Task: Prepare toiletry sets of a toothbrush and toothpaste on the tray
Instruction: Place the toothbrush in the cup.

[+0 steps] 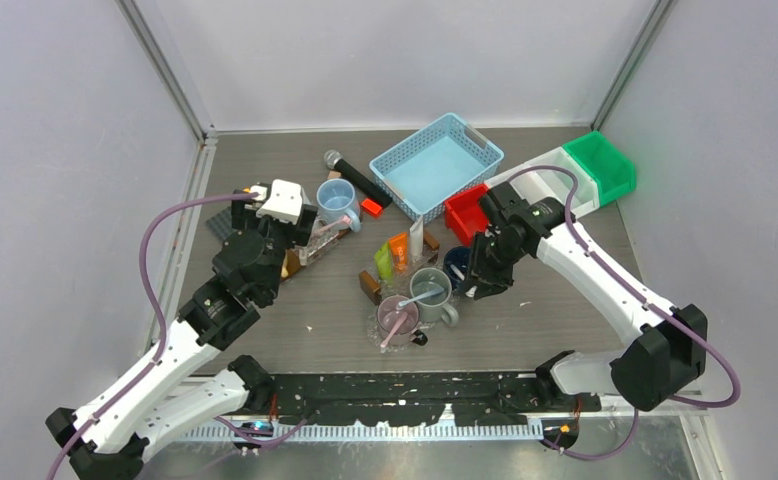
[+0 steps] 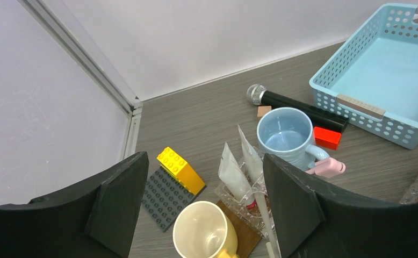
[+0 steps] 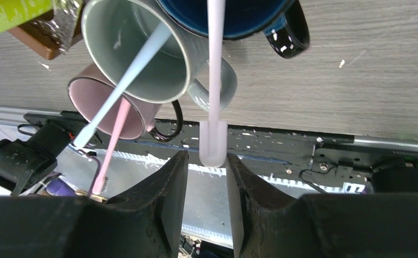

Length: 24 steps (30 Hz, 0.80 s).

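A clear tray (image 2: 282,207) lies under my open left gripper (image 2: 204,161) (image 1: 297,240). It holds two white toothpaste tubes (image 2: 233,174) and a white toothbrush (image 2: 265,212). Green (image 1: 383,262), orange (image 1: 398,250) and white (image 1: 417,238) tubes stand mid-table. A pale toothbrush (image 3: 214,80) stands in the dark blue mug (image 3: 250,19). Its end sits between the tips of my right gripper (image 3: 207,156) (image 1: 482,275), whose jaws stand slightly wider than it, a gap on the left side. A blue toothbrush (image 3: 126,75) leans in the grey mug (image 3: 142,48), a pink one (image 3: 113,145) in the pink mug (image 3: 96,102).
A yellow mug (image 2: 204,231), yellow brick (image 2: 181,169) on a grey baseplate (image 2: 164,196), light blue mug (image 2: 285,134) and black microphone (image 2: 298,105) surround the tray. A blue basket (image 1: 435,165) and red (image 1: 465,215), white (image 1: 550,180) and green (image 1: 605,165) bins stand behind.
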Available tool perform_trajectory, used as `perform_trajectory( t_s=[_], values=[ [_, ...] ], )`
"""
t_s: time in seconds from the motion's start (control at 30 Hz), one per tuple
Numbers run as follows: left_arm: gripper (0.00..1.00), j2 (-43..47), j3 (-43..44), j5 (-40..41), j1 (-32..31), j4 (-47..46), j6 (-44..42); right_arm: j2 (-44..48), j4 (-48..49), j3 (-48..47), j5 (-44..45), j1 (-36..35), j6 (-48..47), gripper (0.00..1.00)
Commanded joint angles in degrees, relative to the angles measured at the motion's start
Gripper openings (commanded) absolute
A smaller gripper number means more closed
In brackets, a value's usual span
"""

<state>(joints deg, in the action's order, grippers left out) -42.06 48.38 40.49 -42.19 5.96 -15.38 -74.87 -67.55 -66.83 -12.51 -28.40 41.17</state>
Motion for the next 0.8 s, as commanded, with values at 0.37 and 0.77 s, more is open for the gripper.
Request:
perform_trajectory(
  t_s=[0.37,0.77],
  values=[
    [0.8,1.8,-0.2,-0.2,1.6,-3.5,1.2,0.5,16.0,0.4,-8.7,-0.3,4.6,0.54],
    [0.81,4.1,-0.1,0.8,2.6,-4.1,1.0,0.4,18.0,-5.9,2.6,-0.2,-6.1,0.6]
  ],
)
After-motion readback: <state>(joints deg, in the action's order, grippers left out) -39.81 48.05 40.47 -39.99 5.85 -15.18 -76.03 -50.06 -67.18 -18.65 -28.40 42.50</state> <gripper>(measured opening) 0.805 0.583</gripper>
